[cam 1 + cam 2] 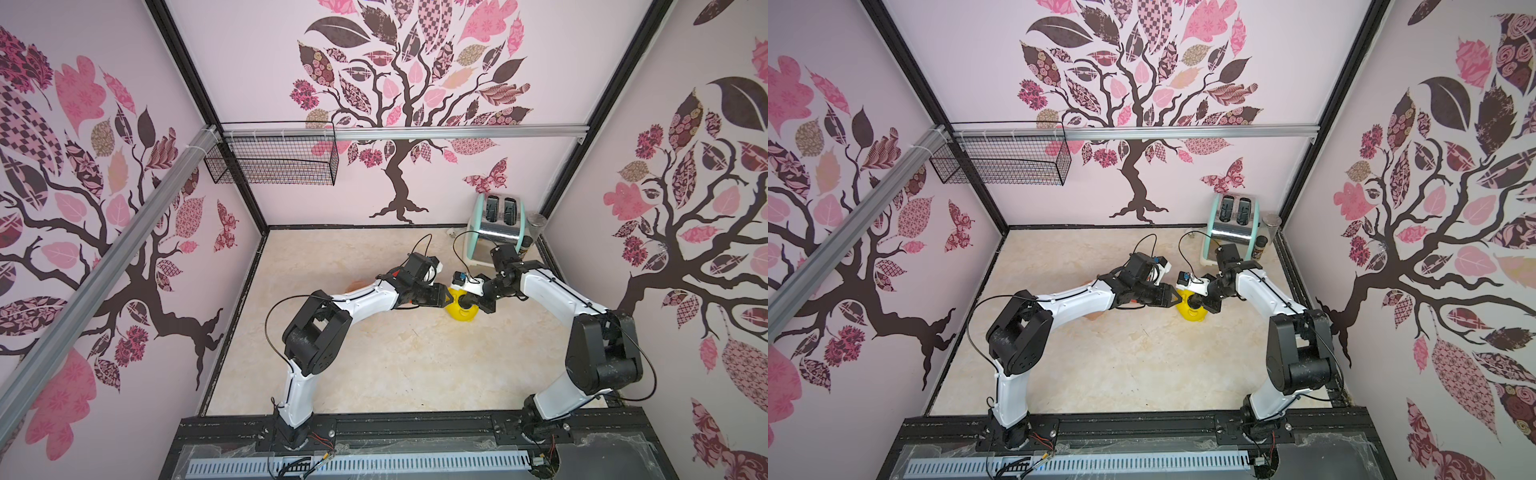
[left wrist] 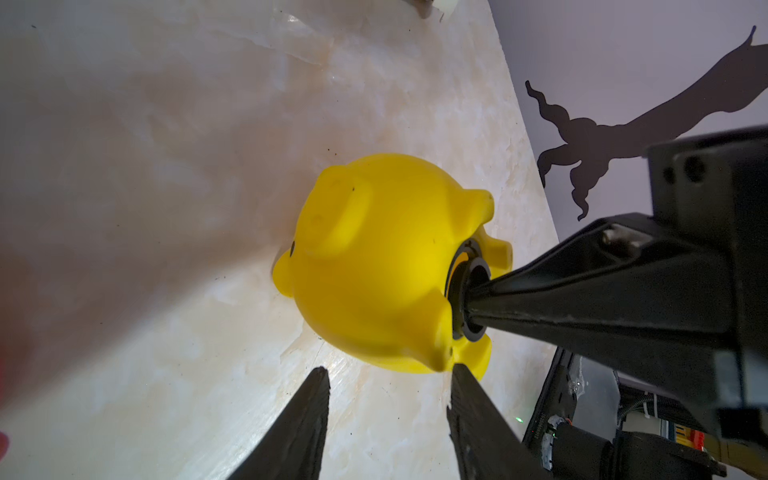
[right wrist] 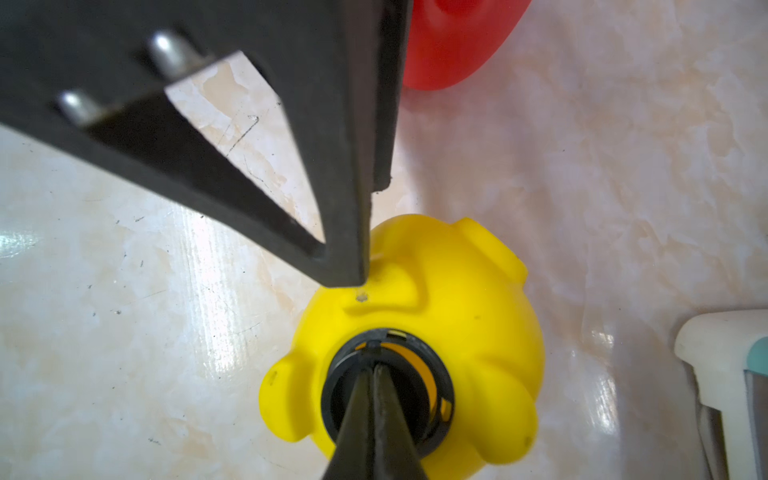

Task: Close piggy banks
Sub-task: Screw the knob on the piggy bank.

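As closed right tool (image 3: pixel 372 355) touches plug (image 3: pixel 334 395), yellow piggy bank (image 3: pixel 478 324) upturned.

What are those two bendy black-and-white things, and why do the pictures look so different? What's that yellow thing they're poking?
Those are two robot arms, each ending in a claw. Two pictures come from cameras high above, looking down at the whole table. The two close-ups come from little cameras on the arms' wrists. The yellow thing is a piggy bank lying with its tummy hole facing the right arm. The right claw is shut, its tip poking into the black plug in that hole. The left claw is open beside the pig, one finger seeming to touch it. A red piggy bank lies close by, and a toaster stands in the far corner.
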### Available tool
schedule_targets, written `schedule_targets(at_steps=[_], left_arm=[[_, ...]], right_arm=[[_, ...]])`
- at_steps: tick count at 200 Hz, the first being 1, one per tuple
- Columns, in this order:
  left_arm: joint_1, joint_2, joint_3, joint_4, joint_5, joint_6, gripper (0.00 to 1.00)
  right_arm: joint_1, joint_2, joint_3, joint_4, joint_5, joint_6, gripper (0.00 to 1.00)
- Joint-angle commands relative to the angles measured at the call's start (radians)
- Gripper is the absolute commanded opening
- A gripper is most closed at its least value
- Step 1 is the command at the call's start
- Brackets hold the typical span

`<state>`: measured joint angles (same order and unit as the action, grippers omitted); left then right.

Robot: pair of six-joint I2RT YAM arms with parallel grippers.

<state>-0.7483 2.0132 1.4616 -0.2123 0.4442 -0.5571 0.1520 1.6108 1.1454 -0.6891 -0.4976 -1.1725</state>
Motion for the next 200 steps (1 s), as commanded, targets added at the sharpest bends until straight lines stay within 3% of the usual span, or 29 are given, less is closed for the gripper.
schedule_targets(at_steps=[1,200], left_arm=[[0.002,0.041,0.065,-0.035,0.022,0.029,0.5],[0.004,0.26,0.405,-0.129,0.116,0.019,0.46]], right_arm=[[0.012,0.018,-0.008,-0.018,-0.005,0.05,0.0],[0.004,0.012,-0.008,0.053,0.011,0.263,0.0]])
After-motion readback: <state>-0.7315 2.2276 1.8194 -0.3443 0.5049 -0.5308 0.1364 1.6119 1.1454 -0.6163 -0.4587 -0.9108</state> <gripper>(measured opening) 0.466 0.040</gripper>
